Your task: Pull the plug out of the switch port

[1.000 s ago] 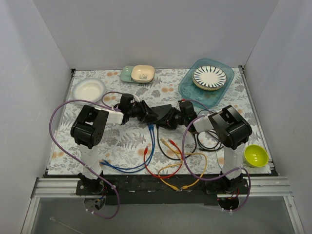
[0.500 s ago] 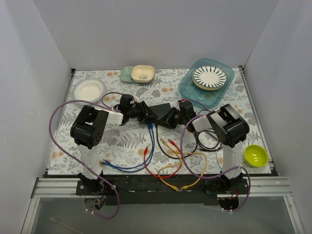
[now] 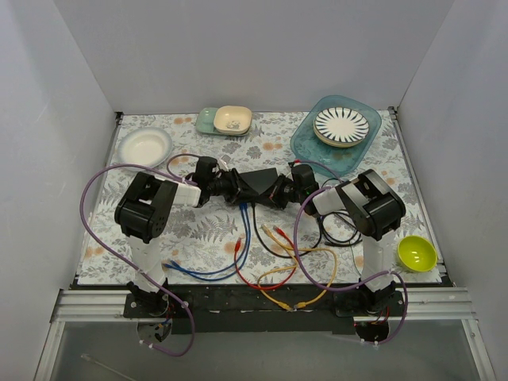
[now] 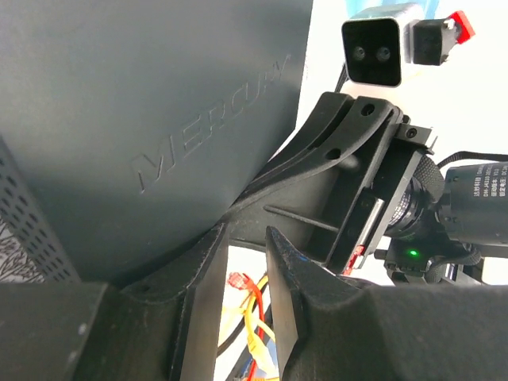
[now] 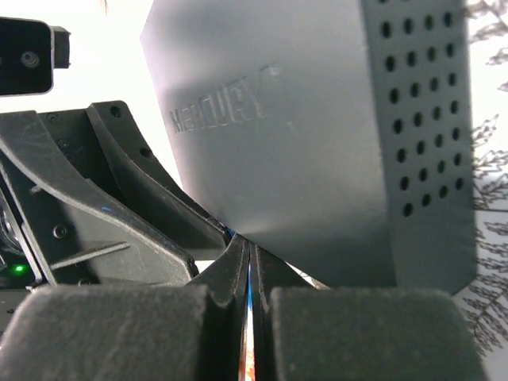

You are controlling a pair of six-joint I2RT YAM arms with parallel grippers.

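The flat matte black rectangular box [image 3: 258,182] carried the raised word "MERCURY" across its broad face, legible from both wrist cameras. One narrow side was pierced with rows of small holes. It sat tilted mid-worktop, between the two arms. The row of sockets holding the switch port was hidden from me.

The left end effector [image 4: 246,242] was released, fingers slightly parted beside the box's edge, with red and yellow cables [image 4: 238,282] showing through the gap. The right end effector [image 5: 248,255] was clenched to a thin slit at the box's lower edge, a blue glint inside. Whether it pinched the plug I could not tell. A thin blue cable [image 3: 247,226] ran up to the box.

The worktop [image 3: 198,230] wore a grey fern-patterned cloth, and plain white walls [image 3: 238,55] closed three sides.
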